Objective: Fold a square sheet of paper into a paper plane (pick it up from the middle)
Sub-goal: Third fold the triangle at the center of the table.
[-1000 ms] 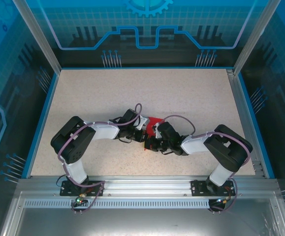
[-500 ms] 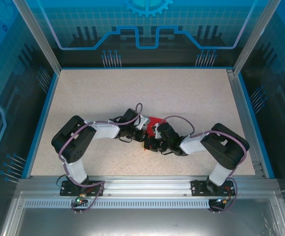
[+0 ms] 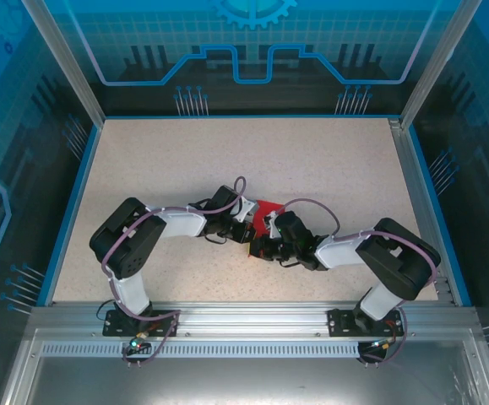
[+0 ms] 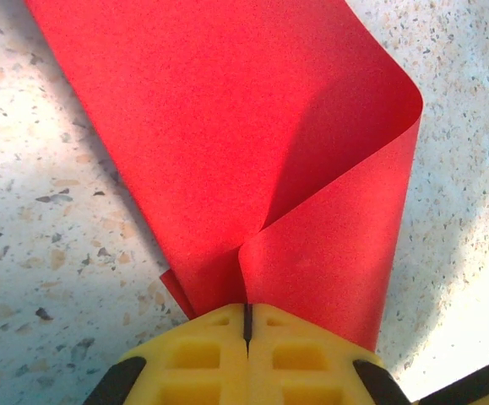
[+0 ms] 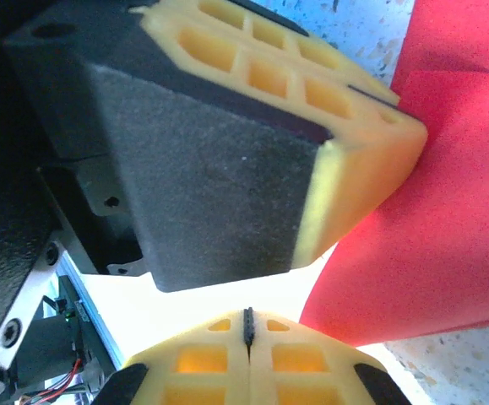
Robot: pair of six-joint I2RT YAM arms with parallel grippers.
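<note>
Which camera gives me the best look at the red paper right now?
Left wrist: the square sheet of paper looms large, its curled fold plain. Right wrist catches one edge beside the left gripper; top external gives a small red patch between the arms.

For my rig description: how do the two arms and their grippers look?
The left arm and right arm have bulky black joint housings and white links; a thin purple cable loops along each. The left gripper and right gripper carry yellow fingers with square recesses, backed in black.
</note>
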